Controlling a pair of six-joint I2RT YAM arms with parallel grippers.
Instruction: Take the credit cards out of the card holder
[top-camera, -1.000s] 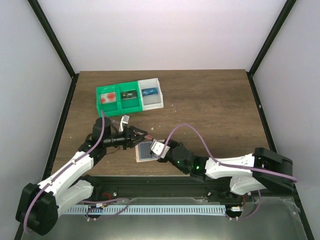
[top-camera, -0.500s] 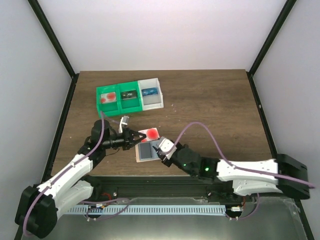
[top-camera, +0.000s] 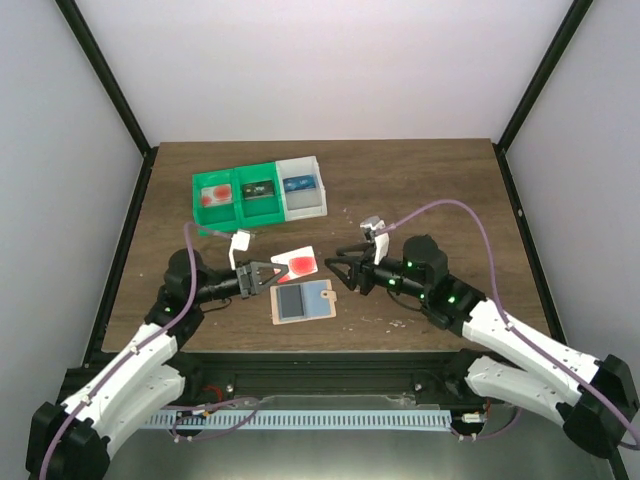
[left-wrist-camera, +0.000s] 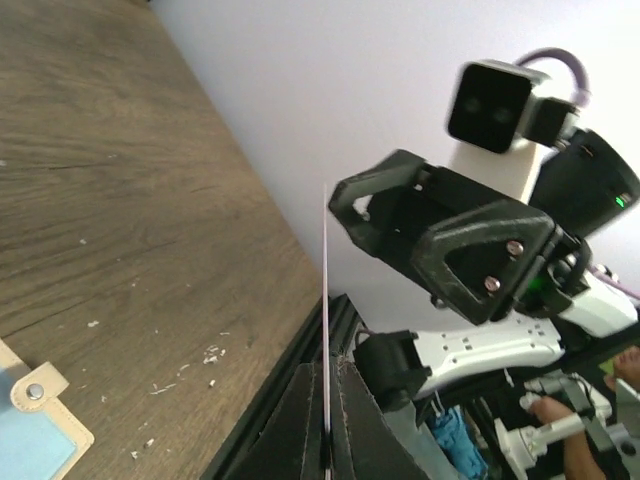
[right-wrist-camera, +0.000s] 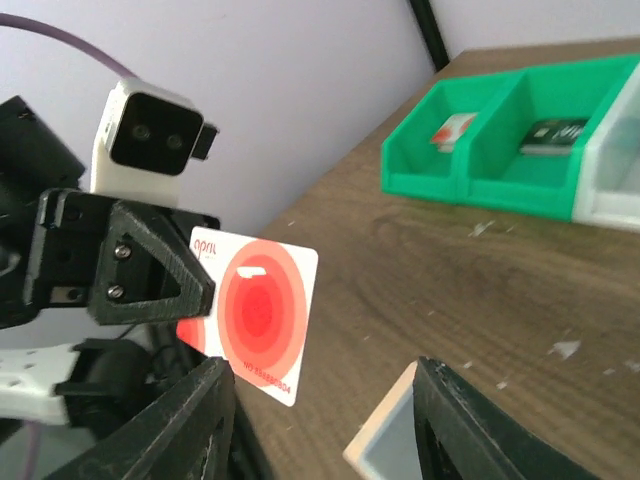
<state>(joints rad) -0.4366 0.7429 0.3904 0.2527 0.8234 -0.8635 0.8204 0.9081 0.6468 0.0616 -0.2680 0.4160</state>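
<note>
My left gripper (top-camera: 268, 275) is shut on one short edge of a red and white credit card (top-camera: 296, 263), held high above the table. In the left wrist view the card (left-wrist-camera: 326, 300) shows edge-on between the closed fingers (left-wrist-camera: 305, 420). The card holder (top-camera: 303, 301), tan with a grey-blue panel, lies flat on the table just in front of the card, with nothing touching it. My right gripper (top-camera: 338, 272) hovers open to the right of the holder, facing the card (right-wrist-camera: 255, 320), with nothing between its fingers (right-wrist-camera: 185, 420). The holder's corner (right-wrist-camera: 385, 445) shows low in the right wrist view.
At the back left stands a green tray (top-camera: 232, 178) with two compartments, holding a red card (top-camera: 213, 196) and a dark card (top-camera: 258, 190). A white tray (top-camera: 318, 198) joined to its right holds a blue card (top-camera: 298, 185). Small crumbs dot the wood.
My left gripper shut on the red card and rose a little. My right gripper let go of the card, opened and moved off to the right.
</note>
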